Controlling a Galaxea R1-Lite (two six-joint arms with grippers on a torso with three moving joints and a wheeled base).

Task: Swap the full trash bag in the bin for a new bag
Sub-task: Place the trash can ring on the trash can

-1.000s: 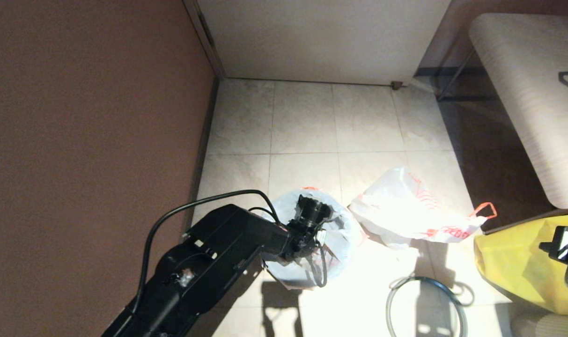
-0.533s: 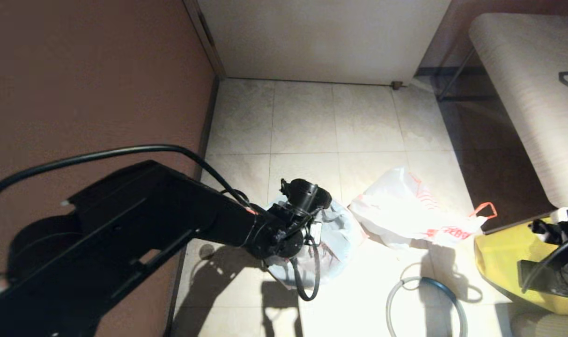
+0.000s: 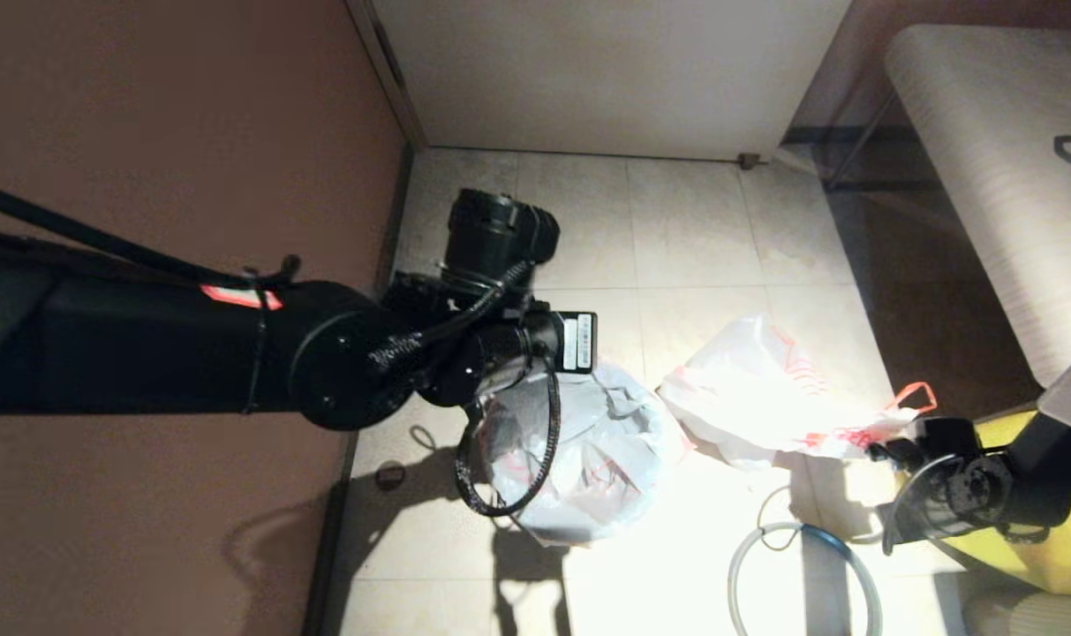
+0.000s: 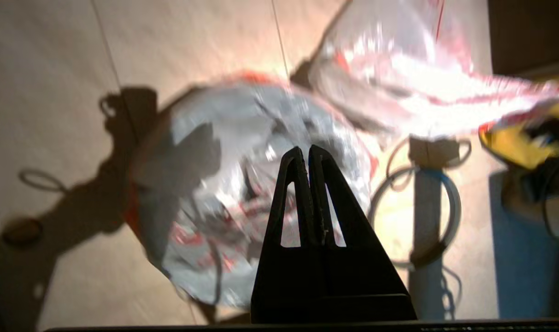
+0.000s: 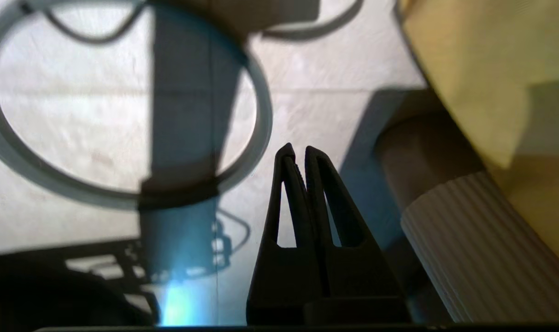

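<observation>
My left gripper rises closed and empty above the new bag in the bin; my right gripper, closed and empty too, moves down toward the grey hoop.

Left end effector is rising above the new bag in the bin, fingers pressed together. The full trash bag lies on the floor right of it. The hoop is seen on the floor under the right end effector.
</observation>
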